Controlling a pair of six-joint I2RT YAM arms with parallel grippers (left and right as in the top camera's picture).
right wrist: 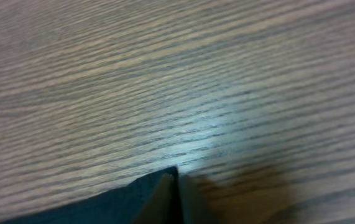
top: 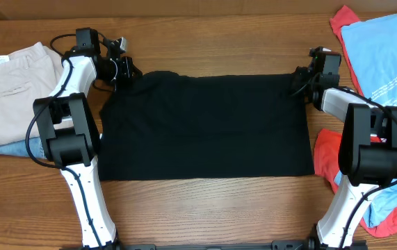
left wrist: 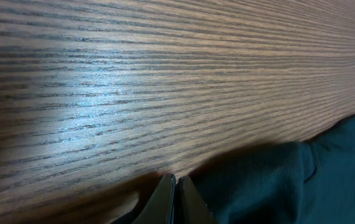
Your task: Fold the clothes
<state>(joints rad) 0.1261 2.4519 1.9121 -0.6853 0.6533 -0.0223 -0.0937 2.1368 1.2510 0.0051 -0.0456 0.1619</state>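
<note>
Black T-shirt (top: 205,125), one, spread flat

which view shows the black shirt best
Overhead: it shows the whole black shirt spread flat. The left wrist view catches only a dark bunched edge at lower right; the right wrist view only a small corner at the bottom.

Wood-grain table (top: 205,208), overhead view. A black T-shirt (top: 205,125) is lying spread across the centre. A beige garment (top: 7,90) is lying at the left edge beside a blue cloth (top: 17,149). A light-blue printed shirt (top: 386,62) and a red shirt (top: 327,156) are lying bunched at the right edge.
</note>
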